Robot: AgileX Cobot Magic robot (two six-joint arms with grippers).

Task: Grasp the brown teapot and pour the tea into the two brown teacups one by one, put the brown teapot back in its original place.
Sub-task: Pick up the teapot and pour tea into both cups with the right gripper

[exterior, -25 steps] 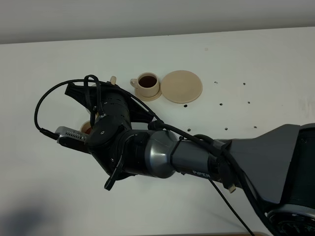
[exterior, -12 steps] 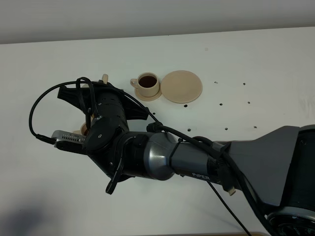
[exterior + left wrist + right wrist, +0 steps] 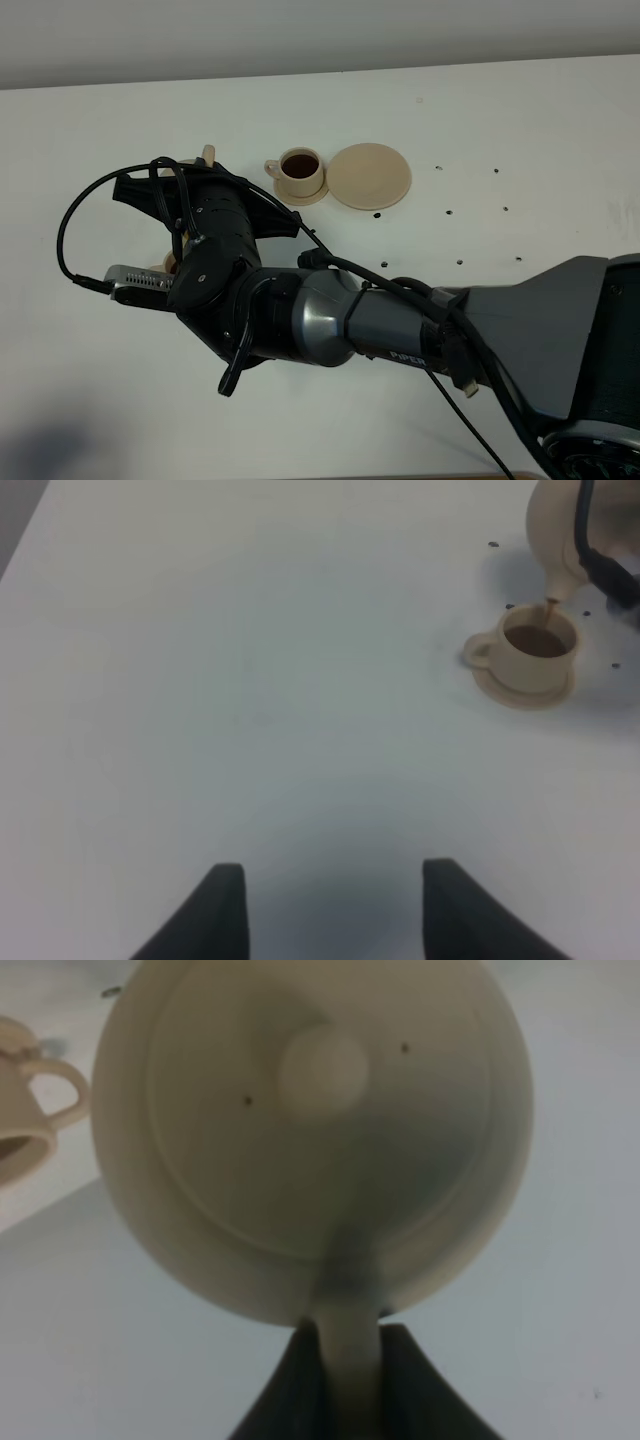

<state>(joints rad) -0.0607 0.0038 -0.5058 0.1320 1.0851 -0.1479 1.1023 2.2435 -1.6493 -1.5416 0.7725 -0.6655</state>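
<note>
the right gripper (image 3: 340, 1380) is clamped on the straight handle of the brown teapot (image 3: 310, 1130), the one sensible place to take it. the pot is stiff glazed ceramic, probably slick, breakable and tea-heavy, with a lid that may slide as it tips. it hangs tilted over the nearer teacup (image 3: 532, 650), a thin stream falling from its spout. the left gripper (image 3: 330, 905) hovers well apart, jaws spread and empty. farther off the second teacup (image 3: 300, 170) sits full, just beside the bare wide saucer (image 3: 369, 176).
</note>
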